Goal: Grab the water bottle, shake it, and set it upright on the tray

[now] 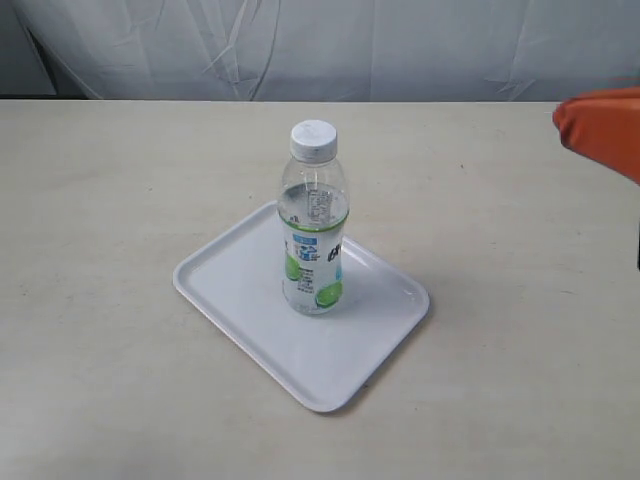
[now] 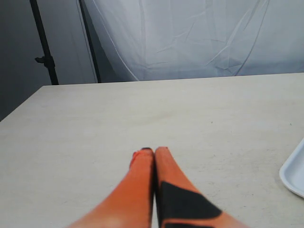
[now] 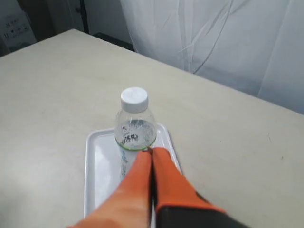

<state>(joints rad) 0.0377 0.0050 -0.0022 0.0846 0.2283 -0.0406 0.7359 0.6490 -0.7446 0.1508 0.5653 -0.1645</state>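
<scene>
Centrally, clear plastic water bottle stands upright on smooth white tray.

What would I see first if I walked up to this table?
A clear bottle with a white cap stands upright on a white tray in the middle of the table. Then two bright orange things: the right end effector, shut and clear of the bottle, and the left end effector, shut above the table.

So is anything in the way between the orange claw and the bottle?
No, nothing visible. Only table and tray lie between the shut right claw and the bottle, which already stands upright on the tray.
</scene>
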